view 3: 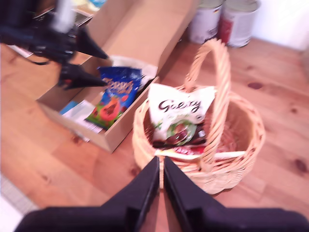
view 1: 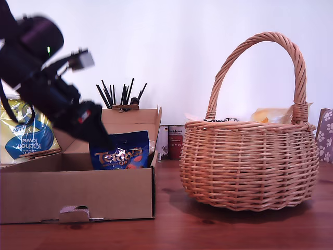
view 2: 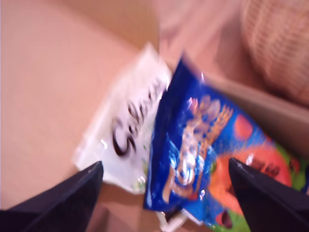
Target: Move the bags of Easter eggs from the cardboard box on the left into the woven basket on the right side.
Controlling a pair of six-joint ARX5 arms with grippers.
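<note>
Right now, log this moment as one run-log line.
first gripper: open above dark blue pouch in cardboard box | second gripper: shut, empty, over woven basket | white pouch in basket

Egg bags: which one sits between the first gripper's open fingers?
The dark blue bag with orange lettering, propped in the cardboard box; the white script-lettered bag lies beside it.

First gripper (view 2: 164, 193) jaws spread wide. Dark blue bag (view 2: 193, 159), orange lettering, between fingertips. White bag (view 2: 126, 128), dark script, beside it, partly beneath. Cardboard box (view 2: 53, 87) lid beyond. View blurred.
</note>
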